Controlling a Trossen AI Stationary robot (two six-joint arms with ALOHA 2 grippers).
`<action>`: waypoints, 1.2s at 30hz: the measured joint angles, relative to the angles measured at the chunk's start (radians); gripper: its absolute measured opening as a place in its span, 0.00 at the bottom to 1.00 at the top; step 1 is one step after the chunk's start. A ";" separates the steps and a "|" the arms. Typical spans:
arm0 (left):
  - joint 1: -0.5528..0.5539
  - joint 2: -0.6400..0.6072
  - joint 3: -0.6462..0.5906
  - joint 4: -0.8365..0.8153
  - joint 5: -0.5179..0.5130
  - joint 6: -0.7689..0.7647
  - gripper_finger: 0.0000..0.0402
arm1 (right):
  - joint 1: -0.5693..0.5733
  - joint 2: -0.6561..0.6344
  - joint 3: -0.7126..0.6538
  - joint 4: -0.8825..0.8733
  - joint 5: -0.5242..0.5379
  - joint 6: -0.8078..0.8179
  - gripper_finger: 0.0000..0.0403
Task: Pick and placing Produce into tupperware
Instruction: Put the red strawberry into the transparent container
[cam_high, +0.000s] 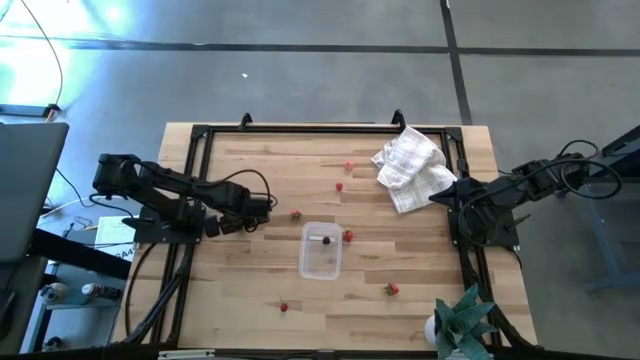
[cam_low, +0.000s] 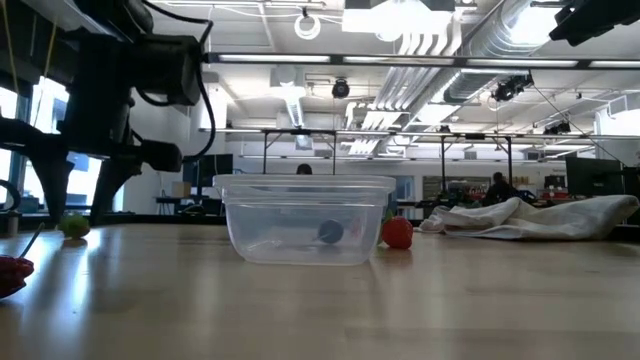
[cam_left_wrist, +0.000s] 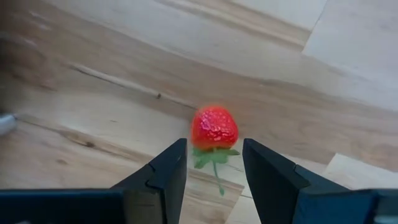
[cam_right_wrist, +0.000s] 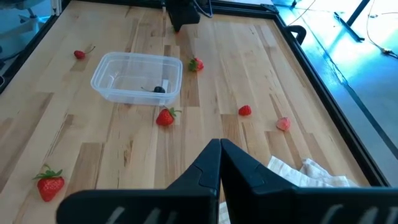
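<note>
The clear tupperware (cam_high: 321, 252) stands mid-table and holds one dark berry (cam_right_wrist: 160, 89). Several small red strawberries lie scattered on the wood around it. One strawberry (cam_left_wrist: 214, 127), red with a green stem, lies just ahead of my left gripper (cam_left_wrist: 214, 163). That gripper is open, its fingertips standing either side of the stem without touching the fruit. In the high view the gripper (cam_high: 268, 208) points almost straight down at this berry (cam_high: 297, 215). My right gripper (cam_right_wrist: 219, 149) is shut and waits at the right side beside the cloth.
A crumpled white checked cloth (cam_high: 410, 165) lies at the far right. Other strawberries lie far of the container (cam_high: 349, 166), beside its right wall (cam_high: 347, 236), and near the front edge (cam_high: 391, 289) (cam_high: 284, 307). A black frame (cam_high: 195, 200) borders the table.
</note>
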 joint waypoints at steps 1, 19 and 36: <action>0.000 0.002 0.000 0.000 0.007 0.000 0.36 | 0.000 0.000 0.000 0.000 0.000 0.000 0.00; 0.000 0.015 -0.058 0.082 0.008 -0.002 0.36 | 0.000 0.000 0.000 0.000 0.000 0.000 0.00; -0.001 0.014 -0.059 0.045 -0.067 0.002 0.36 | 0.000 0.000 0.000 0.000 0.000 0.000 0.00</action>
